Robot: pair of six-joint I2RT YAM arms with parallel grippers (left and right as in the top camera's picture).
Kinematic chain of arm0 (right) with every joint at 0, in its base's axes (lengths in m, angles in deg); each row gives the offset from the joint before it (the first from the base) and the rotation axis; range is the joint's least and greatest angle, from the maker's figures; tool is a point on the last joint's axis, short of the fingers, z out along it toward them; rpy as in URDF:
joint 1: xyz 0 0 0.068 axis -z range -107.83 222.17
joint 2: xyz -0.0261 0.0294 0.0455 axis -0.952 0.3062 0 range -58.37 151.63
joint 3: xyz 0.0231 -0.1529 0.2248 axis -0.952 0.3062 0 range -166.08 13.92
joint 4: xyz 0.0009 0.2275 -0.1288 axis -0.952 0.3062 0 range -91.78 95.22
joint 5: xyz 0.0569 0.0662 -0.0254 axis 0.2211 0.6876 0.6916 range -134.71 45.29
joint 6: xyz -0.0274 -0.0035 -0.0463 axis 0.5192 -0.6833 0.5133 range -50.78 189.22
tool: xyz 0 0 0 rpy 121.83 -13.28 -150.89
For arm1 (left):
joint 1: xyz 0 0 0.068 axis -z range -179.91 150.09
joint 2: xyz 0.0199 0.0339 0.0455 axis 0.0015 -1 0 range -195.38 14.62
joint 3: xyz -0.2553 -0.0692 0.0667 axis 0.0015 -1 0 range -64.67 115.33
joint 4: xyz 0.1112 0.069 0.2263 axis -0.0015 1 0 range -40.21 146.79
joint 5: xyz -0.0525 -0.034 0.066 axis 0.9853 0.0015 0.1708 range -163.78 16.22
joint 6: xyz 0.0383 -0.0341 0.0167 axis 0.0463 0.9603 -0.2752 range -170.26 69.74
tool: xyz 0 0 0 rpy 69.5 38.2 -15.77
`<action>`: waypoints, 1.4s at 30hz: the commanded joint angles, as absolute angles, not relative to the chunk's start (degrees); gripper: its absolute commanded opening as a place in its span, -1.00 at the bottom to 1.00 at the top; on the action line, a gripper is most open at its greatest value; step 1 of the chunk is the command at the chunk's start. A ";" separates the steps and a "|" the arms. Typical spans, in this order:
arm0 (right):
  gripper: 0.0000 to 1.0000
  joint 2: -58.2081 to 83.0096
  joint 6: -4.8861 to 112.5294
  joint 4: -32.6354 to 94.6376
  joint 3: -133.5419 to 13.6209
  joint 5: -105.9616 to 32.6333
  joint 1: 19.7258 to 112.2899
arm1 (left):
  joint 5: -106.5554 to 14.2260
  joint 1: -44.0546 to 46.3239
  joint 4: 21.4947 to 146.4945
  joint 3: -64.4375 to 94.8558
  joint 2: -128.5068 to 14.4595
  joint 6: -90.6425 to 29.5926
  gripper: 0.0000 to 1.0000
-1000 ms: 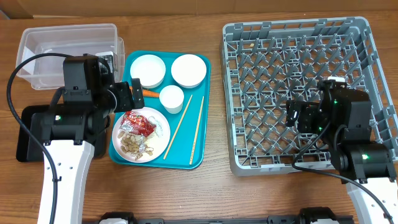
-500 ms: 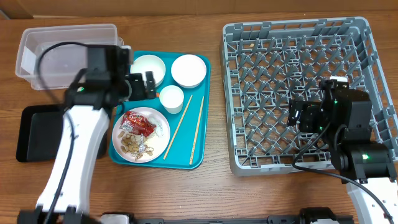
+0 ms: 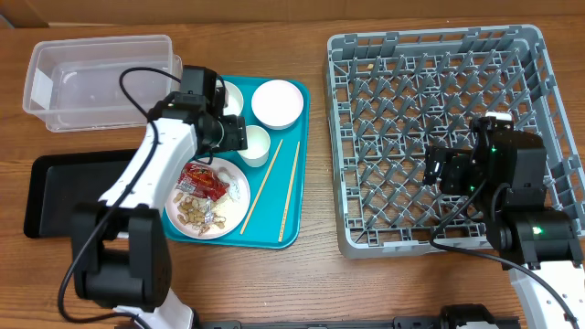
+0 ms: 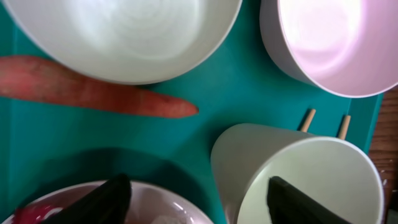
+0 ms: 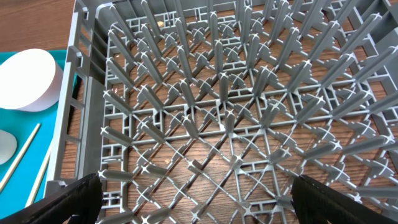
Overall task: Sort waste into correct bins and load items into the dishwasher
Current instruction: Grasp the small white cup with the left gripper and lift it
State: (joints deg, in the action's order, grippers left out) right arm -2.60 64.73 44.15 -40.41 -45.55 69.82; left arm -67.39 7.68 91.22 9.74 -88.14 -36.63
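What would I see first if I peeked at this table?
The bright teal tray on the left jumps out, crowded with white bowls, chopsticks, an orange carrot and a plate of peanuts with a red snack wrapper. The left gripper hangs open over the white cup. On the right a big grey dish rack holds no dishes, with the right gripper open above it.

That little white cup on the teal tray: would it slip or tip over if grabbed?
The cup looks smooth and glossy, so it may slip in a pinch. It stands upright and seems empty, so it is probably light and could tip if pushed sideways. It looks rigid, not squashy.
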 commanded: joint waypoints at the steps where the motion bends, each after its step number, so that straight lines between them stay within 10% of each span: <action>1: 1.00 -3.00 64.66 44.00 -42.38 -46.18 69.67 | -67.54 9.63 89.73 10.97 -92.03 -35.85 0.17; 5: 1.00 -3.00 64.66 44.00 -42.38 -46.18 69.67 | -66.82 10.24 89.19 10.99 -92.88 -35.87 -0.92; 18: 1.00 -2.80 54.96 42.99 -42.38 -55.14 69.67 | -45.38 9.82 101.32 27.71 -91.33 -38.64 -0.92; 27: 1.00 5.00 73.49 32.94 -42.38 -10.71 69.67 | -1.40 11.81 89.51 29.13 -91.98 -40.46 -0.92; 42: 1.00 12.87 83.20 13.77 -42.38 19.56 69.65 | 8.39 12.93 89.58 29.13 -91.98 -39.37 -0.92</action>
